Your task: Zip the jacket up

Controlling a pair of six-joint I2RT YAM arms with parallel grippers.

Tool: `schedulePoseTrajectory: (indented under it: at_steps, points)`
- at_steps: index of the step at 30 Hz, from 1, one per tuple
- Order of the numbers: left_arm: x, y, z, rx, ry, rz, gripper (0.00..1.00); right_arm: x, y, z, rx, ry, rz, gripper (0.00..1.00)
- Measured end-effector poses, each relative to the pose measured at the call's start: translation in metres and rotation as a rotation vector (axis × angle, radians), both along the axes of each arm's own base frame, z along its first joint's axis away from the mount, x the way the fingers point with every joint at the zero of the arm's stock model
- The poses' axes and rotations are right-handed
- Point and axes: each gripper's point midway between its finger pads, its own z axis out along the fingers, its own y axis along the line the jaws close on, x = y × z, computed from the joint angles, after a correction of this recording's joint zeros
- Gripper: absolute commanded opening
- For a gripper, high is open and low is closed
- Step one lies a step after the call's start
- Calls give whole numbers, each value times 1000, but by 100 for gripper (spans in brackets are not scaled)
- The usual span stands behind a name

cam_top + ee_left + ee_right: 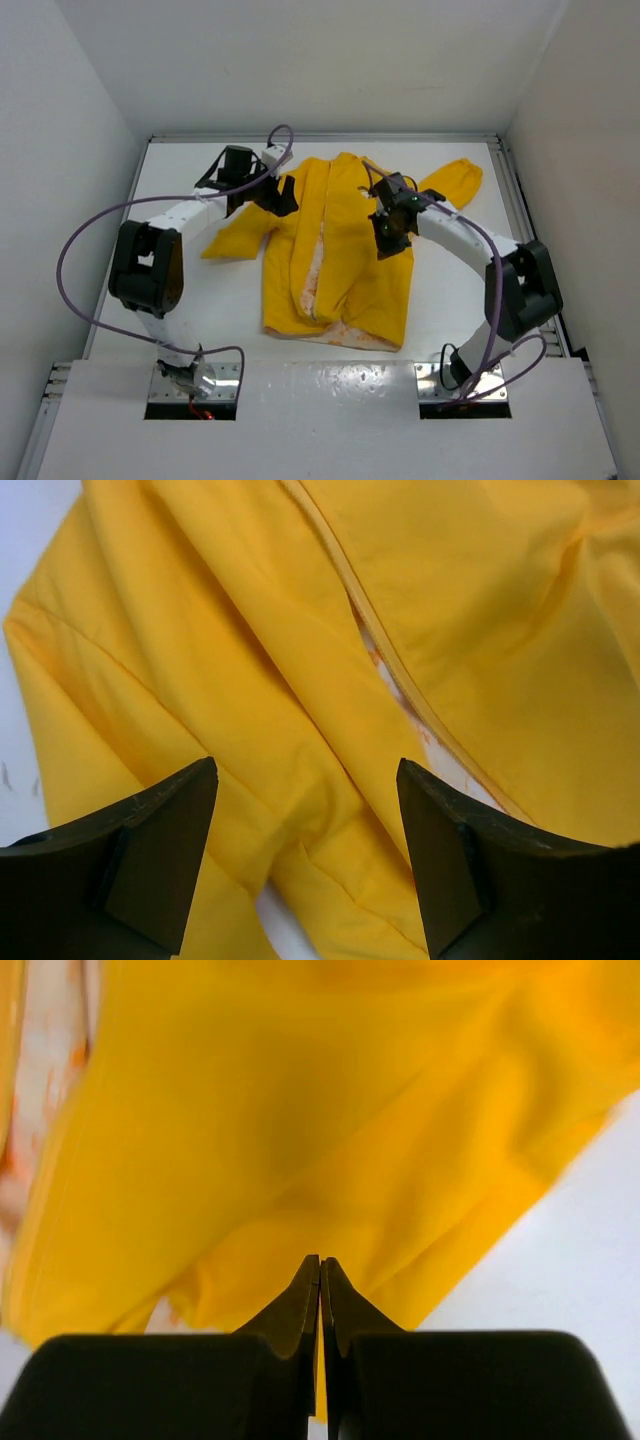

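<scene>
From above, the small bright yellow soft fabric jacket point(335, 250) lies flat mid-way across the white table point(230, 300), collar away from me, one sleeve out to each side. Its front is open: a strip of pale, orange-speckled lining point(318, 270) shows between the panels, so I judge the zipping not yet begun. My left gripper point(278, 195) hangs at the jacket's left shoulder and my right gripper point(388, 235) over the right front panel. Through the left wrist, my jaws are spread wide with nothing between them. Folded yellow cloth lies below, and the corded zipper edge point(390, 660) runs diagonally past that lining. Through the right wrist, my jaws are pressed together just over yellow cloth near the panel's outer edge. I cannot tell whether a fold is nipped. What's left is finding the zipper's bottom ends, joining them and pulling the slider up. No box, bin or tray shows in any view.
</scene>
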Motion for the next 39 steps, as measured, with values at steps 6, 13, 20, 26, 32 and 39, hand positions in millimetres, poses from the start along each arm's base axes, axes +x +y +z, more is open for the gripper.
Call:
schedulePoseTrajectory:
  at_steps: [6, 13, 20, 26, 32, 39]
  points:
    - [47, -22, -10, -15, -6, -7, 40, -81, 10, -45, -26, 247, -34, 0]
    - [71, -59, -42, 13, 22, -17, 22, -94, -7, -79, -193, 391, -242, 0]
    - [57, -61, -83, 171, 123, 41, 13, -70, -24, -82, -312, 388, -378, 0]
    - [25, -17, -112, 284, 228, 115, 12, -23, -36, -81, -342, 330, -448, 0]
    - [-9, 13, -116, 304, 334, 137, 11, 34, -47, -81, -341, 251, -462, 0]
    - [-64, 8, -118, 206, 472, 101, 18, 105, -43, -77, -215, 94, -440, 0]
